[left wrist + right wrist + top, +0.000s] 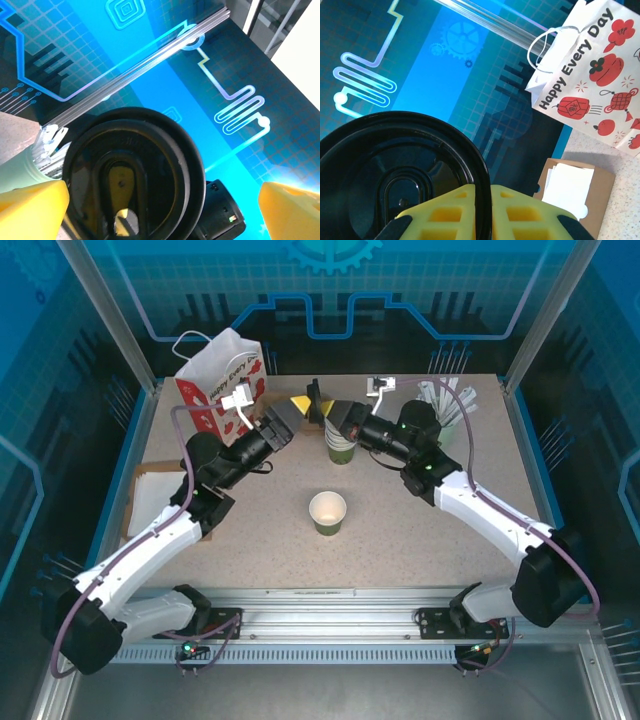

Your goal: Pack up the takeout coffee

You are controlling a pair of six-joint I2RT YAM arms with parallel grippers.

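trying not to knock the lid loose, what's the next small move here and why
Probably move the left gripper on over the lid and close it. Its jaws stand wide open on either side of the black lid, while the right gripper pinches the lid's rim, so the right one seems to carry it. Once the right lets go, the lid can go to the open cup at mid-table.

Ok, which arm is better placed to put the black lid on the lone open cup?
Left, probably, once it has taken the lid. The right pincer is clamped on the rim of the lid, and the open cup stands free mid-table. The left pincer is wide open either side of the lid, gripping nothing.
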